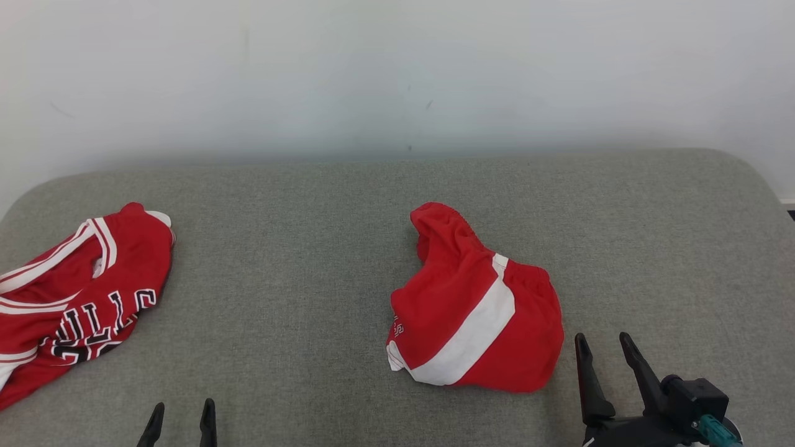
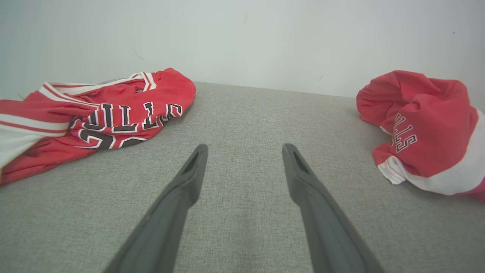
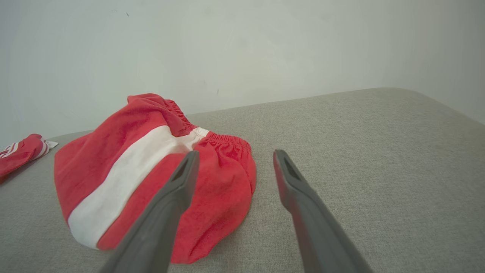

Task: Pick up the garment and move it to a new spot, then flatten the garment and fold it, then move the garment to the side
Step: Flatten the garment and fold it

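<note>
Garment: I take the red shorts [image 1: 472,304] [image 2: 424,129] [image 3: 125,170] with the white side stripe as the piece to handle. They lie in a crumpled heap about mid-width on the grey fabric surface [image 1: 310,248], with the waistband bunched up on the far side.
Right end effector [image 1: 602,347] [image 3: 235,159]: fingers spread apart and holding nothing, just beside the shorts' near right edge. I cannot tell whether its left finger brushes the cloth.
Left end effector [image 1: 181,419] [image 2: 245,159]: fingers apart and empty, well to the left of the shorts, over bare fabric.
Jersey [image 1: 81,298] [image 2: 94,117] [image 3: 19,151]: red with black lettering, rumpled, far left of the shorts, and running out of my head view on that side.
Open room: a wide bare stretch left of the shorts as far as the jersey. There is more bare surface to the right of the shorts, out to the rounded corner.
Edges: behind the shorts, a bare band runs to the far edge, which meets the white wall [image 1: 372,74].
</note>
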Robot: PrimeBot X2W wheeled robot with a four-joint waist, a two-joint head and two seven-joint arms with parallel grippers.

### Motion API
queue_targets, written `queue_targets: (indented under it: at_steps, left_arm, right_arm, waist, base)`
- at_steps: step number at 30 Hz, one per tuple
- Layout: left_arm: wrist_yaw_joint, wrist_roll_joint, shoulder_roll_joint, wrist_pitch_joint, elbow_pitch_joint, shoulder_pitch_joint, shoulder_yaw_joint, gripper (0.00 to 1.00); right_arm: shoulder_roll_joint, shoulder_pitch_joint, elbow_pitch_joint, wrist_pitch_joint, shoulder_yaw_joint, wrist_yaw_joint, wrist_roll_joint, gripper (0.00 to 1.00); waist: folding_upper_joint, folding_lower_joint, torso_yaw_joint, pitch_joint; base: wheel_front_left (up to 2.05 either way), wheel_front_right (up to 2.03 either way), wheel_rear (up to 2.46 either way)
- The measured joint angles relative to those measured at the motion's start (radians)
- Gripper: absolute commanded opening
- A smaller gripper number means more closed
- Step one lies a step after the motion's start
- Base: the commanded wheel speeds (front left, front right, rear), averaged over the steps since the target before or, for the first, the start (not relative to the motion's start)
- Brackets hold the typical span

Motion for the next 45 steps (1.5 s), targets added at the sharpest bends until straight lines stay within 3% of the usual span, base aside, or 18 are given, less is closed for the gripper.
queue_targets:
  at_steps: [17,25,31,37,45]
  left_arm:
    - [0.005,0.000,0.000,0.014,-0.020,-0.016,-0.033,1.00]
    - [-0.001,-0.021,0.023,0.112,-0.058,-0.148,-0.113,1.00]
    - [-0.006,-0.032,0.067,0.295,-0.054,-0.415,-0.242,1.00]
    - [-0.007,-0.092,0.096,0.477,0.014,-0.637,-0.443,1.00]
    - [-0.009,-0.149,0.082,0.595,0.197,-0.866,-0.603,1.00]
  right_arm:
    - [0.000,-0.006,0.002,-0.003,0.018,0.000,0.026,1.00]
    - [0.000,-0.026,0.000,-0.005,0.035,0.000,0.034,1.00]
    - [0.000,-0.058,0.010,-0.010,0.057,0.000,0.044,1.00]
    - [-0.001,-0.067,0.021,-0.026,0.063,0.000,0.061,1.00]
    - [-0.001,-0.095,0.041,-0.045,0.105,0.000,0.107,1.00]
  waist:
    - [0.0000,0.0000,-0.011,0.018]
    - [0.0000,0.0000,-0.061,0.040]
    - [0.0000,0.0001,-0.142,0.071]
    - [0.0001,0.0001,-0.229,0.103]
    - [0.0000,0.0002,-0.341,0.167]
  base:
    - [0.00,0.00,0.00]
    - [0.00,0.00,0.00]
    - [0.00,0.00,0.00]
    - [0.00,0.00,0.00]
    - [0.00,0.00,0.00]
